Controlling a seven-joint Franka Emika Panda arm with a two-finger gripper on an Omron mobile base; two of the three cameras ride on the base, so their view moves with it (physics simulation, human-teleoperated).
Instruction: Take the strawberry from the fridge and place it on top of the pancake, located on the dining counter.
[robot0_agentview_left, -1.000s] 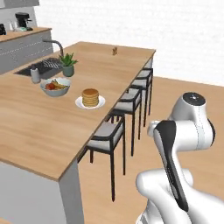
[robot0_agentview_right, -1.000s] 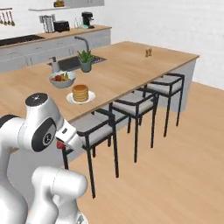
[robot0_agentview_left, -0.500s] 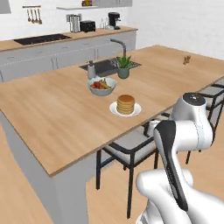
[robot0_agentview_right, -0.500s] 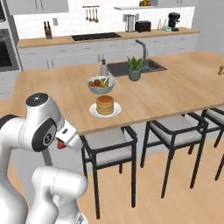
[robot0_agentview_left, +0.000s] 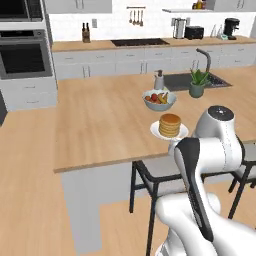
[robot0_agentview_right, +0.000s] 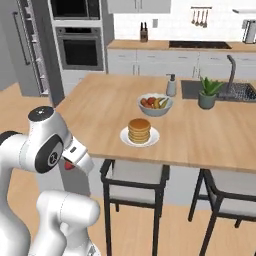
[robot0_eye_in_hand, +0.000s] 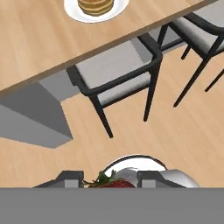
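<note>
The strawberry (robot0_eye_in_hand: 114, 184), bright red with green leaves, sits between the two dark fingertips (robot0_eye_in_hand: 69, 176) of my gripper (robot0_eye_in_hand: 109, 181), which is shut on it. From the right base camera the gripper (robot0_agentview_right: 74, 159) hangs low beside the arm, short of the counter's near edge, with the strawberry (robot0_agentview_right: 68, 165) red at its tip. The pancake (robot0_agentview_right: 139, 130) is a golden stack on a white plate (robot0_agentview_right: 152, 139) near the front edge of the light-wood dining counter (robot0_agentview_right: 100, 107). The stack also appears as the pancake (robot0_agentview_left: 170, 125) and the pancake (robot0_eye_in_hand: 95, 5). The grey fridge (robot0_agentview_right: 20, 47) stands at far left.
A grey fruit bowl (robot0_agentview_right: 155, 104) stands just behind the pancake, with a soap bottle (robot0_agentview_right: 171, 86), a potted plant (robot0_agentview_right: 207, 93) and a sink tap (robot0_agentview_right: 231, 75) further back. Black stools (robot0_eye_in_hand: 114, 78) with grey seats stand under the counter edge, below the plate. Wall ovens (robot0_agentview_right: 80, 47) are behind.
The whole scene has swung across both base views, so the base has turned; the counter and pancake now lie ahead. The gripper stays shut on the strawberry.
</note>
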